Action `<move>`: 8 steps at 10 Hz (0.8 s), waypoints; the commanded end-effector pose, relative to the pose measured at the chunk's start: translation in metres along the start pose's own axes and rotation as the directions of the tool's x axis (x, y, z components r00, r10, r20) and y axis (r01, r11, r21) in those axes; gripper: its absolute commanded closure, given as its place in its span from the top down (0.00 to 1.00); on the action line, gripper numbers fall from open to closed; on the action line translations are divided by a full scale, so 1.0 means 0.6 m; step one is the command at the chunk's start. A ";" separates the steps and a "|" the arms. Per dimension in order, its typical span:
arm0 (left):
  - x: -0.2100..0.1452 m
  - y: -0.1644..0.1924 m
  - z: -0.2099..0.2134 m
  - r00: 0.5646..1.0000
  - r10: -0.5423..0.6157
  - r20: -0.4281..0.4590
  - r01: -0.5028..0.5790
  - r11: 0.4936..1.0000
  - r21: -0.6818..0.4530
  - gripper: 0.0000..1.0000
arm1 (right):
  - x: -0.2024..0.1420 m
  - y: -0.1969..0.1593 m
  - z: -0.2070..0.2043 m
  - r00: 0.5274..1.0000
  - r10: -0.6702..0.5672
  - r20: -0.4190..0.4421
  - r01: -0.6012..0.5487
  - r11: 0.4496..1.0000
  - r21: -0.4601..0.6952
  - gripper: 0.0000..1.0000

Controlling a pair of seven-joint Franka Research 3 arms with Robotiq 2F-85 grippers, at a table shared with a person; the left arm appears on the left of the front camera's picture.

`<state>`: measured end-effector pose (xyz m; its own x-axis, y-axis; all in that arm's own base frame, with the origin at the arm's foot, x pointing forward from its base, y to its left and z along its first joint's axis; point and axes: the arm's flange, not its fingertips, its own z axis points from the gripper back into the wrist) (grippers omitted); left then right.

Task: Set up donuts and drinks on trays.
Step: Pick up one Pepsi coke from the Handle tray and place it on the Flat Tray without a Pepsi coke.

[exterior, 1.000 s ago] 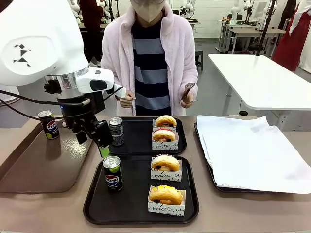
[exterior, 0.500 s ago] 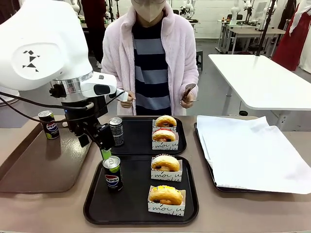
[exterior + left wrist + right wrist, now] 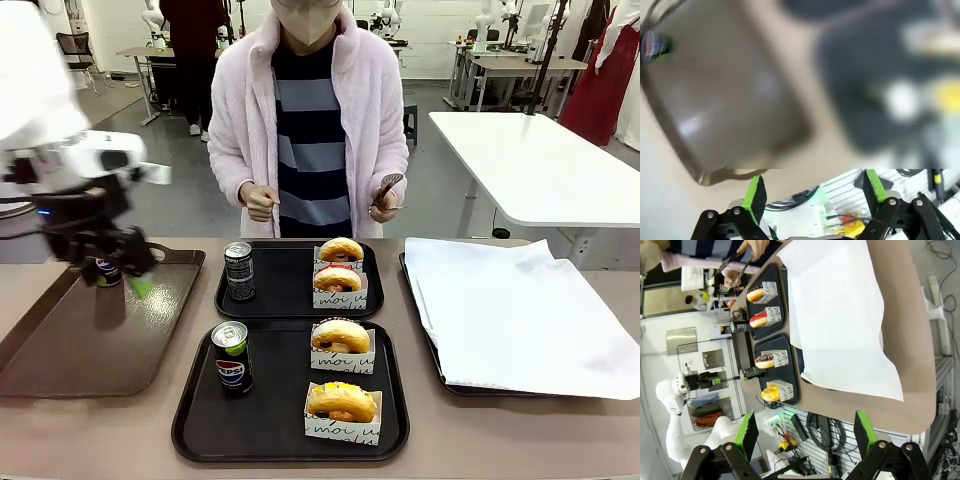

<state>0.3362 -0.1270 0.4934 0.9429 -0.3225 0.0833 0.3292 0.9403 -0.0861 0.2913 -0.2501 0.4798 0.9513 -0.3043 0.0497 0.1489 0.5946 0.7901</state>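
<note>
Left gripper (image 3: 125, 275), jaws standing wide and holding nothing, is hovering over the brown tray (image 3: 60, 360) at 9 o'clock. Right gripper (image 3: 802, 432) is likewise spread wide and unloaded. Two black trays (image 3: 200, 425) are sitting at centre, each carrying sleeved donuts (image 3: 341, 400) and one can (image 3: 231, 357).

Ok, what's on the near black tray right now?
The near black tray holds one upright Pepsi can at its left and two sleeved donuts at its right. The sleeves hide the donuts' lower halves.
</note>
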 end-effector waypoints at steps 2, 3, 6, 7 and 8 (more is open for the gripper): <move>-0.011 0.141 -0.009 0.976 0.211 0.046 -0.215 0.970 0.111 1.00 | -0.001 0.001 0.000 1.000 0.001 -0.005 -0.001 1.000 0.002 1.00; -0.012 0.187 -0.016 0.954 0.298 0.041 -0.301 0.944 0.133 1.00 | -0.001 0.001 0.000 1.000 0.001 -0.005 -0.001 1.000 0.002 1.00; -0.027 0.212 -0.007 0.960 0.279 0.036 -0.282 0.953 0.109 1.00 | -0.001 0.001 0.000 1.000 0.001 -0.005 -0.001 1.000 0.002 1.00; -0.027 0.212 -0.007 0.960 0.279 0.036 -0.282 0.953 0.109 1.00 | -0.001 0.001 0.000 1.000 0.001 -0.005 -0.001 1.000 0.002 1.00; -0.027 0.212 -0.007 0.960 0.279 0.036 -0.282 0.953 0.109 1.00 | -0.001 0.001 0.000 1.000 0.001 -0.005 -0.001 1.000 0.002 1.00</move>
<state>0.3648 -0.0062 0.4741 0.9956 -0.0347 0.0867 0.0345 0.9994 0.0040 0.2914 -0.2499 0.4798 0.9514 -0.3039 0.0497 0.1487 0.5948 0.7900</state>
